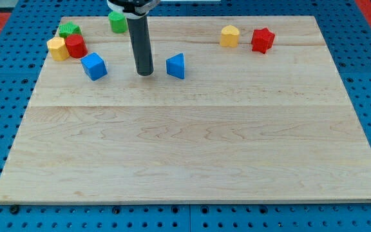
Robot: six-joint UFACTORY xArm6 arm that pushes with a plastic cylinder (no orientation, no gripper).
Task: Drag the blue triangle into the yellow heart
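Note:
The blue triangle lies on the wooden board in the upper middle. The yellow heart sits near the view's top, right of centre, with a red star just to its right. My tip rests on the board just left of the blue triangle, a small gap between them. The rod rises straight up from the tip to the view's top.
A blue cube lies left of my tip. A yellow block, a red block and a green block cluster at the top left. A green cylinder stands at the top. The board lies on a blue pegboard.

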